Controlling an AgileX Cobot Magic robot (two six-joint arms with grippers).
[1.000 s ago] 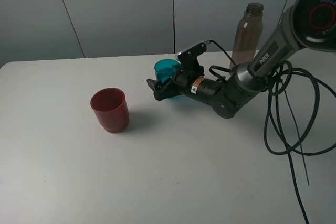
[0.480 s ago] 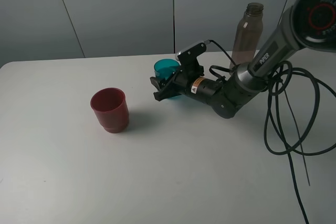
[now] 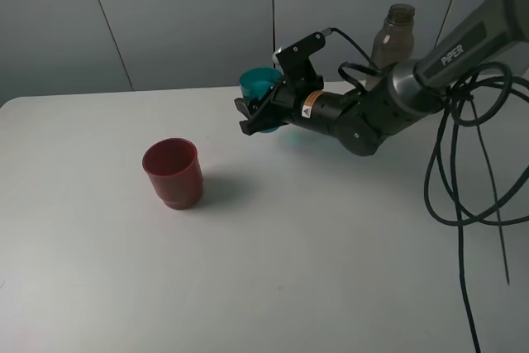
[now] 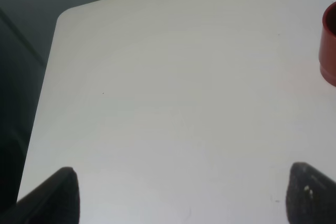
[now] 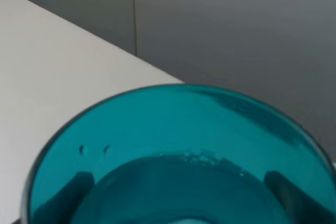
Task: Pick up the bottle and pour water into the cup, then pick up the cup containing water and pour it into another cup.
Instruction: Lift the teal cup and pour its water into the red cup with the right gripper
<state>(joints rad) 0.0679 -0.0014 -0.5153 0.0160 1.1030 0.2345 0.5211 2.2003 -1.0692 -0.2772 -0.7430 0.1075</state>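
Note:
My right gripper (image 3: 257,116) is shut on the teal cup (image 3: 259,82) and holds it upright a little above the table at the back centre. The right wrist view looks down into the cup (image 5: 184,150), where water with small bubbles sits at the bottom. The dark-red cup (image 3: 173,173) stands alone on the table, to the left and nearer the front; its edge shows in the left wrist view (image 4: 329,43). The smoky bottle (image 3: 392,41) stands uncapped behind the right arm. The left gripper (image 4: 184,195) hovers open over bare table, nothing between its fingers.
Black cables (image 3: 463,163) loop over the table's right side. The white table (image 3: 273,270) ends at a grey panelled wall at the back, and its left corner (image 4: 60,17) drops off into dark space.
The right gripper closed on the teal cup and lifted it off the table, the arm rising with it. The red cup and bottle stayed put.

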